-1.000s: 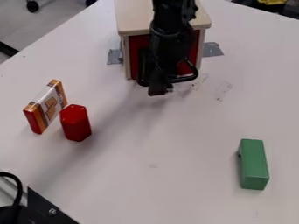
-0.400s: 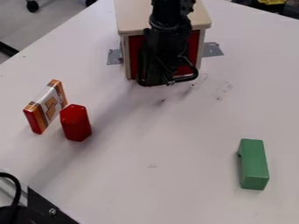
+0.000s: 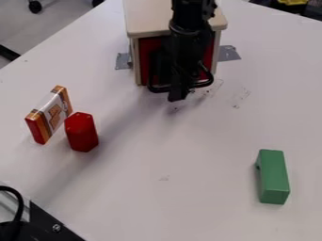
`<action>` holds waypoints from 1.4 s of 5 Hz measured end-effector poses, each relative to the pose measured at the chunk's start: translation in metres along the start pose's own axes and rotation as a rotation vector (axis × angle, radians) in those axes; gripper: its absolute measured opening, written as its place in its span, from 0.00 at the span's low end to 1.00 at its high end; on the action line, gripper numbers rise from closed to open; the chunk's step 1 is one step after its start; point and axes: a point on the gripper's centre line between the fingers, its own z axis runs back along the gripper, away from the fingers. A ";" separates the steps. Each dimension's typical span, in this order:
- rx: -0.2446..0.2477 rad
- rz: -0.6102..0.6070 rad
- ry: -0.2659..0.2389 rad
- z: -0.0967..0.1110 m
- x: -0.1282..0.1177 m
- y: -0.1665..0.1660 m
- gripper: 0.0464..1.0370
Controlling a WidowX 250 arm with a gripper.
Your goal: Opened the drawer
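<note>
The black gripper (image 3: 178, 95) hangs pointing down at the front of the wooden cabinet (image 3: 149, 19), near the top centre. Behind it is the red drawer front (image 3: 145, 49), set between the cabinet's side walls and partly covered by the arm. The drawer looks closed. A black loop handle (image 3: 204, 82) juts out from the drawer's lower part, and its sides show to the left and right of the gripper. The gripper's tip overlaps the middle of the handle; whether they touch is hidden.
On the left of the white table (image 3: 189, 202) stand a red block (image 3: 81, 132) and a white-and-orange box (image 3: 52, 115). A green block (image 3: 273, 177) lies at the right. Grey tape (image 3: 229, 53) is beside the cabinet, and a black bracket (image 3: 50, 225) occupies the lower left corner.
Compared with half a second ago, the arm has shifted slightly right and the gripper's tip shows below the handle's front bar. The drawer and blocks have not moved.
</note>
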 end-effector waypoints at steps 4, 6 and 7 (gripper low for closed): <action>-0.006 -0.053 0.015 -0.008 0.010 -0.008 0.16; 0.005 -0.083 0.002 -0.007 0.004 -0.015 0.10; -0.008 -0.089 -0.005 -0.003 -0.001 -0.023 0.10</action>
